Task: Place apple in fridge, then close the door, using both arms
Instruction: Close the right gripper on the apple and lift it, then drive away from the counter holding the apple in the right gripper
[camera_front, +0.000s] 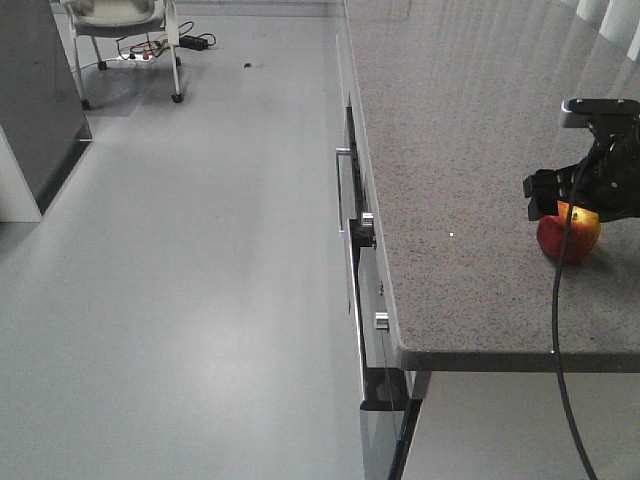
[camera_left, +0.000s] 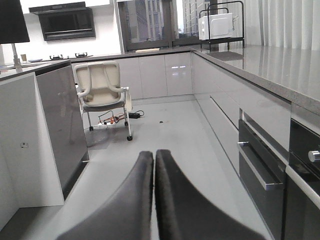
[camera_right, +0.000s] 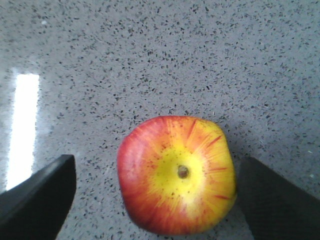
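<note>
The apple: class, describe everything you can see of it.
The apple is round and smooth-skinned, red with streaks fading into a yellow patch around its short brown stem. It looks whole and sits stem up on the speckled grey stone counter. The right gripper's fingers stand open on either side, not closed on it.

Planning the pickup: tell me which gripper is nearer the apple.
Right. The right gripper hangs open over the apple, a finger either side, not touching. The left gripper is shut, facing out across the kitchen, no apple in its view.
</note>
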